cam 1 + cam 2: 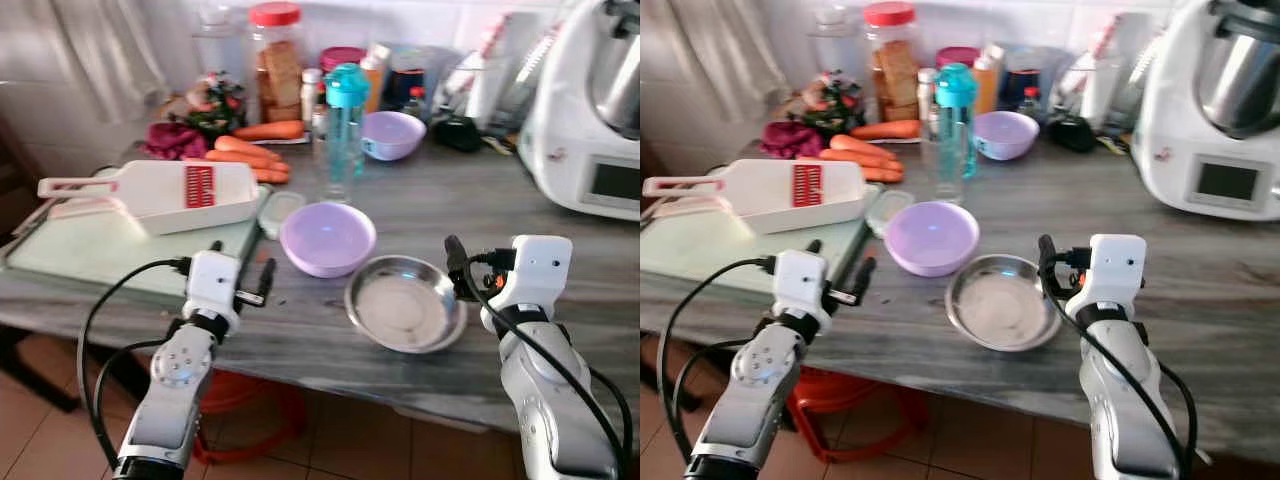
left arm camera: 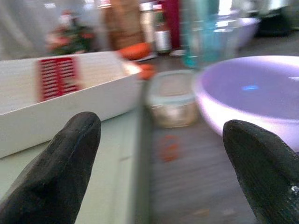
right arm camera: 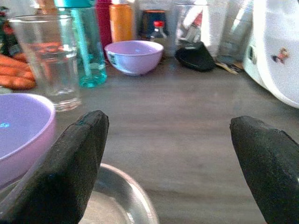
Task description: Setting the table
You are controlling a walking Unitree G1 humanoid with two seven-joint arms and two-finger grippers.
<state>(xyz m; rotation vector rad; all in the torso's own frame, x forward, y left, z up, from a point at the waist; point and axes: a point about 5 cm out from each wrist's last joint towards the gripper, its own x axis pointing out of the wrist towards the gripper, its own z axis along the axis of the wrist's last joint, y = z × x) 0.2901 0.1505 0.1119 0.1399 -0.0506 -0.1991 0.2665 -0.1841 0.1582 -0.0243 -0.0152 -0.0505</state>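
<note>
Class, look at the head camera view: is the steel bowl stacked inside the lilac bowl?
No. The steel bowl sits empty on the counter beside the lilac bowl.

A grey stone counter [image 1: 560, 260] stands against a white tiled wall [image 1: 420, 20], above terracotta floor tiles [image 1: 330, 450].

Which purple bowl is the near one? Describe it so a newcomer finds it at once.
Start at the grey counter and its near edge between the two arms. There a steel bowl sits, and the near purple bowl touches its left rim. Its twin purple bowl stands far back, among the bottles.
</note>
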